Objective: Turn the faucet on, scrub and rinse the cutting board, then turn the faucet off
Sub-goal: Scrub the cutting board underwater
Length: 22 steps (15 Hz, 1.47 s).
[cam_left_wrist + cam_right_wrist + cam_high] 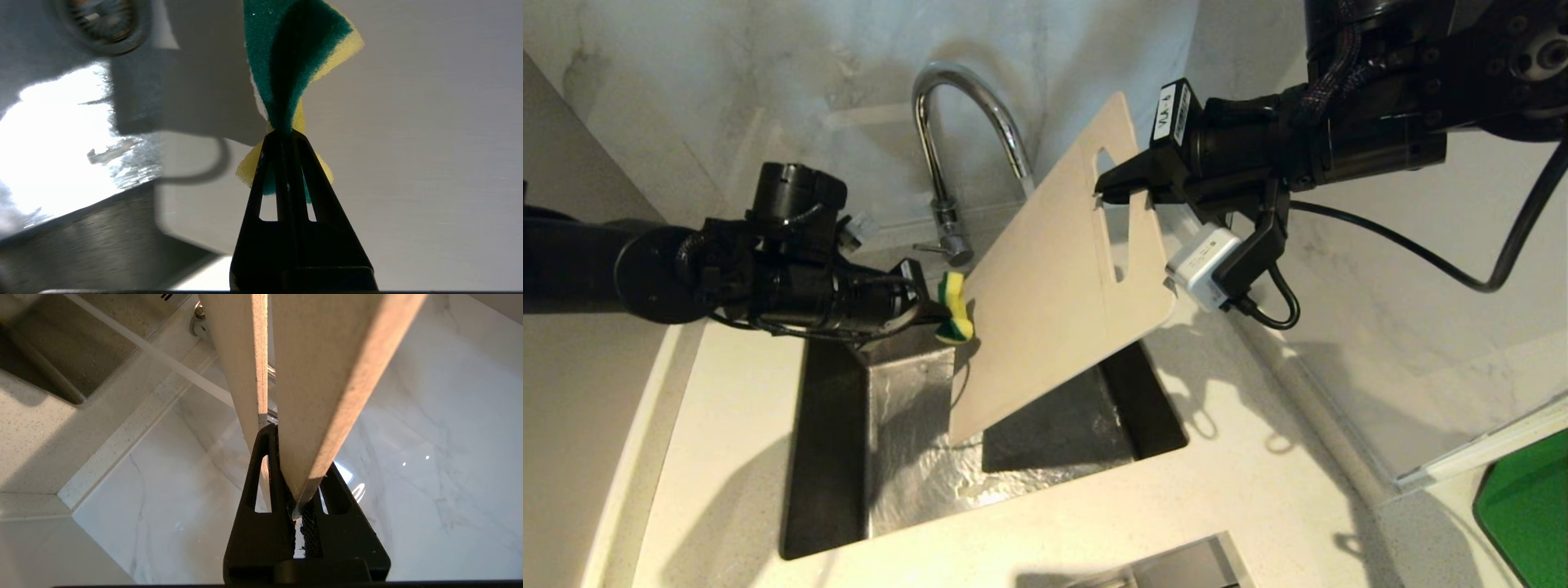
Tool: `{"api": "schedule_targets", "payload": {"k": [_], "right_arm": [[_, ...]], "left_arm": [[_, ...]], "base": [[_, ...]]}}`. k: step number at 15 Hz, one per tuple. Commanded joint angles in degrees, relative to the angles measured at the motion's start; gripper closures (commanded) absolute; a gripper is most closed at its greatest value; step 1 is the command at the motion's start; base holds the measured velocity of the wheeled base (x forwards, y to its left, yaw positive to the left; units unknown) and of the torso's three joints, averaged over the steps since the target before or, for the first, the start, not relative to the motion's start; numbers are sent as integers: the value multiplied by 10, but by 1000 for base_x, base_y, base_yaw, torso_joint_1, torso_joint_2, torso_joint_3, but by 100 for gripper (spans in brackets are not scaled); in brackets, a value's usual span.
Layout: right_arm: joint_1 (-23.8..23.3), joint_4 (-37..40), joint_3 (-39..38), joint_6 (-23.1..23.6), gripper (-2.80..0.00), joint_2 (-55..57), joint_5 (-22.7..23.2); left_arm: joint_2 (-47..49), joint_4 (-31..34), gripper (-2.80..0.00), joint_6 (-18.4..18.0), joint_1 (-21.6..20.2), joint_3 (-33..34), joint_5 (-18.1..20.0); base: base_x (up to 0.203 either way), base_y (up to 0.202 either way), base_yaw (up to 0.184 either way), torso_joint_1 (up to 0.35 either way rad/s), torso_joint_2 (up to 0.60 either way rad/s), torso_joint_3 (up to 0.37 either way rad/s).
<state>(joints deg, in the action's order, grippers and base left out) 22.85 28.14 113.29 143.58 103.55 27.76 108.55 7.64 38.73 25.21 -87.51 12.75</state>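
Note:
The cream-white cutting board hangs tilted over the sink, its lower corner down in the basin. My right gripper is shut on its upper end beside the handle slot. In the right wrist view the board sits pinched between the fingers of that gripper. My left gripper is shut on a green-yellow sponge at the board's left edge. The left wrist view shows the squeezed sponge at the tips of the gripper, close to the board's face. The chrome faucet arches behind, its spout end in view just beside the board, its side lever low at the base.
White countertop surrounds the sink, with marble wall behind and to the right. A green object lies at the front right corner. A steel part shows at the front edge. The right wrist's white camera box hangs near the board's right edge.

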Motion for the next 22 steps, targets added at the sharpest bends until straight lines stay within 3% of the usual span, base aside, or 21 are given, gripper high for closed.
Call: {"api": "schedule_targets", "payload": {"k": [1, 4, 6, 16, 22], "right_arm": [[1, 2, 0, 8, 0, 7, 2], [1, 1, 0, 9, 0, 5, 3], [1, 1, 0, 9, 0, 5, 4], [-1, 1, 0, 8, 0, -3, 5], [-4, 2, 0, 6, 0, -15, 5]], "left_arm": [[-3, 44, 0, 14, 28, -88, 1], [22, 109, 0, 21, 60, -199, 0], [43, 139, 0, 23, 70, -227, 0], [44, 114, 0, 28, 29, -91, 1], [43, 9, 0, 28, 11, 38, -1]], "base": [[0, 0, 0, 0, 0, 0], [0, 0, 0, 0, 0, 0], [0, 0, 0, 0, 0, 0], [0, 0, 0, 0, 0, 0], [0, 0, 0, 0, 0, 0]]}}
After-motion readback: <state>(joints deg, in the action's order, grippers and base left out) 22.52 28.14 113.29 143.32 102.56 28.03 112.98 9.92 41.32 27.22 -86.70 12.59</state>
